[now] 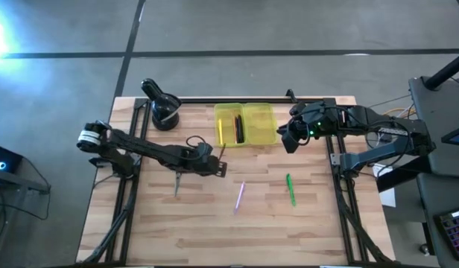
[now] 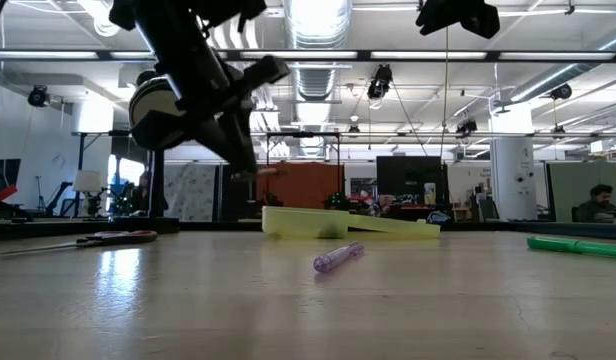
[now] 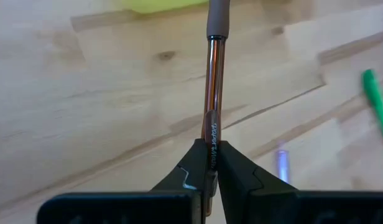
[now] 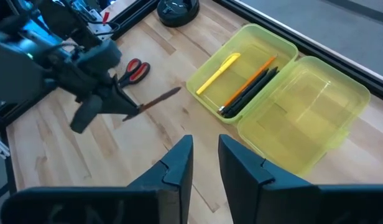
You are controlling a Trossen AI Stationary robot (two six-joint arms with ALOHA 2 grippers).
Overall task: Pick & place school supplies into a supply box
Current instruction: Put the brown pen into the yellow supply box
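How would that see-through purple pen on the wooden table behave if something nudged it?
The slim translucent purple pen looks round, so it would probably roll sideways. It lies loose on the smooth wooden table, likely light. It seems stiff, unlikely to bend.

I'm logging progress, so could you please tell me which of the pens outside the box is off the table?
The brown pen, pinched in the left gripper's fingers above the wood. The pink pen and green pen lie flat on the table.

Both arms are dark, jointed and cable-wrapped. The left arm (image 1: 140,149) carries a white band near its base; the right arm (image 1: 363,123) shows a small green light.
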